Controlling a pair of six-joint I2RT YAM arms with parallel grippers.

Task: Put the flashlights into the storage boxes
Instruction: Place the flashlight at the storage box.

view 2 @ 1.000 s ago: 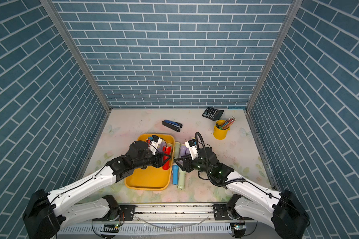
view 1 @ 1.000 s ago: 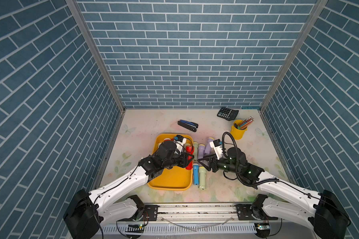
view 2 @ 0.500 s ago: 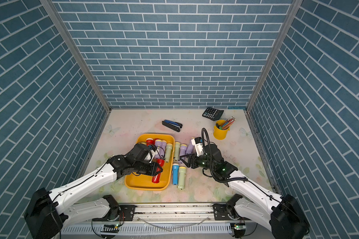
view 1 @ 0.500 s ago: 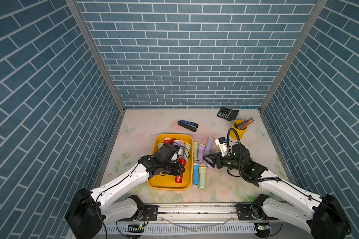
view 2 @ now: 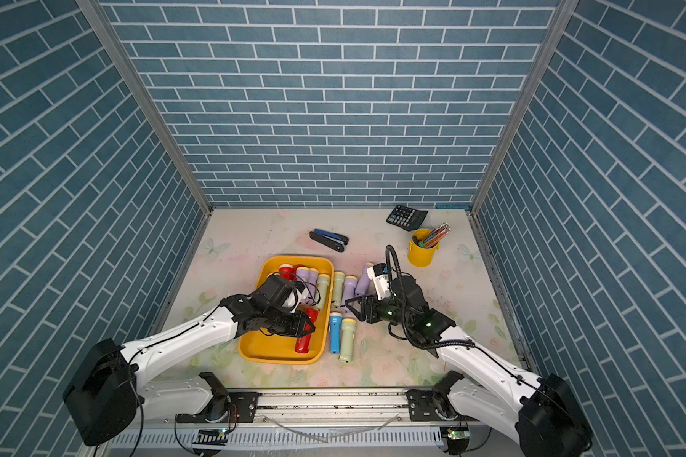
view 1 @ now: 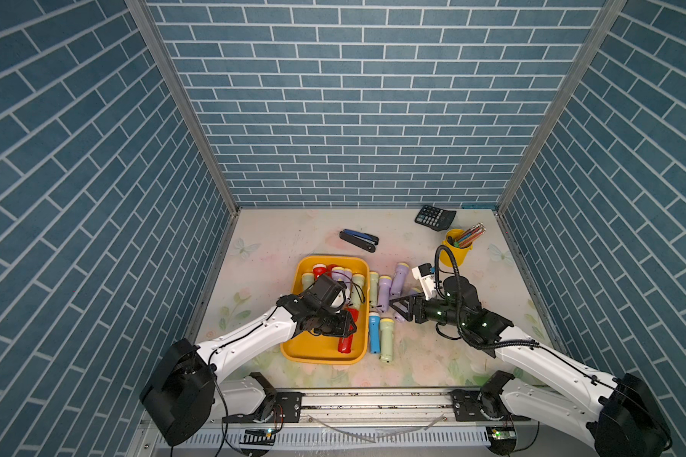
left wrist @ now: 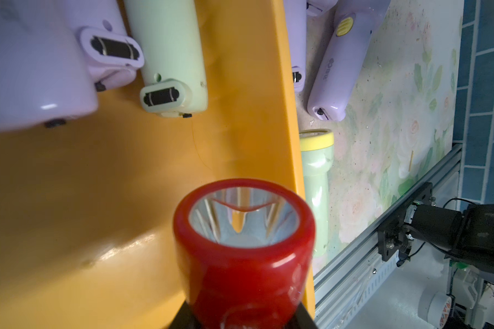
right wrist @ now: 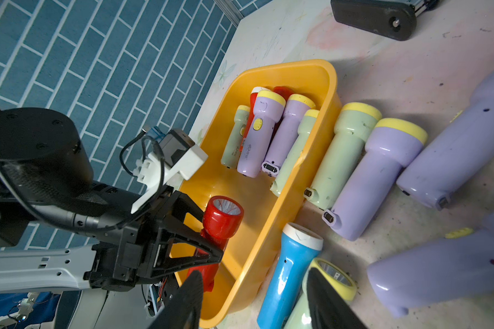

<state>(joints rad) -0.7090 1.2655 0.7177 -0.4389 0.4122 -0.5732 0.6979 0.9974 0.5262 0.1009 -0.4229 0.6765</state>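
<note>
L gripper (view 1: 343, 323) has moved the red flashlight (view 1: 345, 343) down into the near end of the yellow-orange tray (view 1: 321, 358). Still clamped, so release pending. R gripper (view 1: 397, 309) spread, empty, near blue flashlight (view 1: 374, 331).

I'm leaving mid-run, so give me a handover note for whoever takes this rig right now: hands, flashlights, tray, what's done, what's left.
Left hand: shut on a red flashlight, inside the yellow tray at its near end, not yet released.
Right hand: open and empty, low over the loose flashlights beside the tray.
Done: six flashlights lie at the tray's far end.
Left: release the red one, then move the six visible on the table: one blue flashlight, two green flashlights and three lilac flashlights.
</note>
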